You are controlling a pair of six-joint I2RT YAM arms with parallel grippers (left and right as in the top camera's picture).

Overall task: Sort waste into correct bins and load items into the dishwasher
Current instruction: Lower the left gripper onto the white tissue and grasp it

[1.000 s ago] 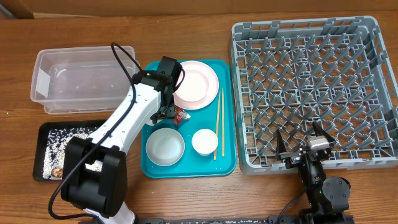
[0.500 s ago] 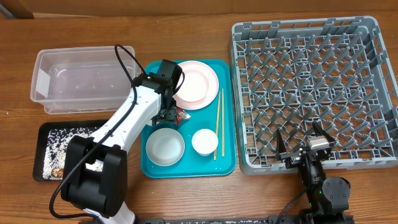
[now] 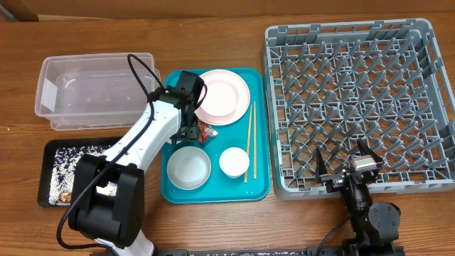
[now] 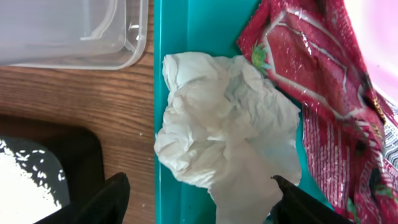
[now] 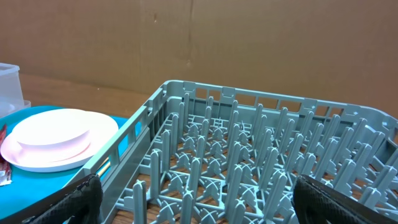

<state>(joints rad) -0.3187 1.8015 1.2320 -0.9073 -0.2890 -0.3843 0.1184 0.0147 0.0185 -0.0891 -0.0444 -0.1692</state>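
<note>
A crumpled white napkin [image 4: 224, 124] lies on the teal tray [image 4: 205, 37] by its left rim, with a shiny red wrapper [image 4: 317, 81] just right of it. My left gripper [image 4: 199, 202] hangs open right over the napkin, whose lower edge reaches between the fingertips [image 4: 106, 199]. In the overhead view that gripper [image 3: 190, 129] covers the napkin, and the wrapper [image 3: 207, 130] shows beside it. My right gripper [image 3: 346, 162] stands open at the near edge of the grey dish rack [image 3: 355, 99], nothing between its fingers [image 5: 81, 199].
The teal tray [image 3: 213, 190] holds stacked pink and white plates [image 3: 224, 96], a pale bowl [image 3: 188, 168], a white cup [image 3: 234, 161] and chopsticks [image 3: 249, 139]. A clear tub [image 3: 96, 92] stands left of it, and a black tray [image 3: 71, 188] with rice [image 3: 67, 160] in front.
My left gripper has lowered slightly over the tray's left side. The right arm has not moved.
</note>
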